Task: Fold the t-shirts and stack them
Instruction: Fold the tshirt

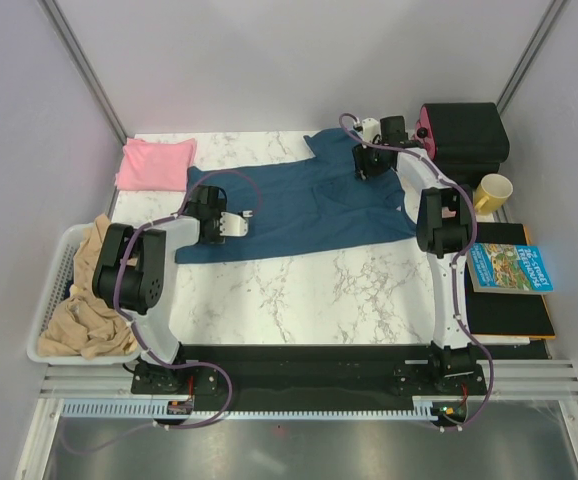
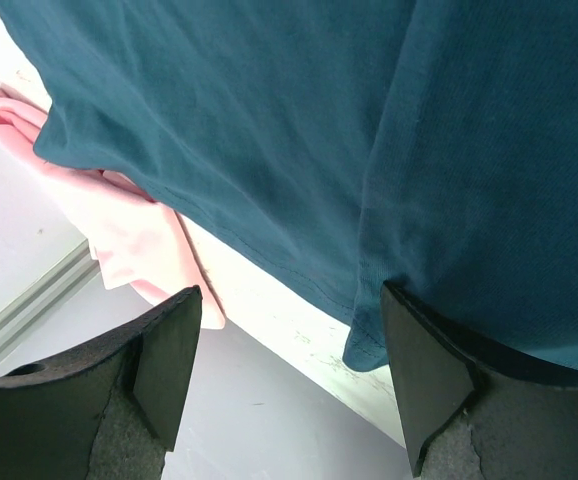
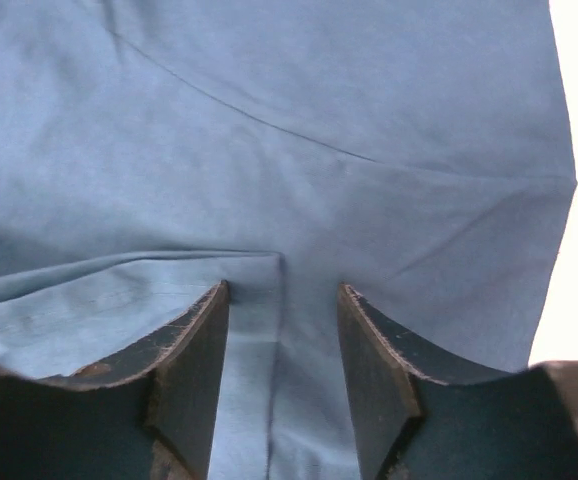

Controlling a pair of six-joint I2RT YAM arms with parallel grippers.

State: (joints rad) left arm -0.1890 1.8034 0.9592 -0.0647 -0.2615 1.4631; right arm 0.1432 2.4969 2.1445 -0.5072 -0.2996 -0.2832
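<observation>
The dark teal-blue t-shirt (image 1: pixel 299 210) lies spread across the marble table, one sleeve towards the far right. The pale pink t-shirt (image 1: pixel 156 163) sits folded at the far left corner. My left gripper (image 1: pixel 241 222) hovers over the blue shirt's left part. In the left wrist view it (image 2: pixel 291 292) is open with nothing between its fingers; the right finger touches the blue hem (image 2: pixel 369 345), and the pink shirt (image 2: pixel 129 225) shows at left. My right gripper (image 1: pixel 366 172) is down on the shirt's far right part. Its jaws (image 3: pixel 284 287) stand apart astride a fold of blue cloth (image 3: pixel 289 120).
A white basket (image 1: pixel 54 290) holding beige cloth (image 1: pixel 89 300) stands at the left edge. At the right are a black box (image 1: pixel 464 135), a yellow mug (image 1: pixel 492 192) and a blue printed book (image 1: pixel 509 267) on a black pad (image 1: pixel 514 320).
</observation>
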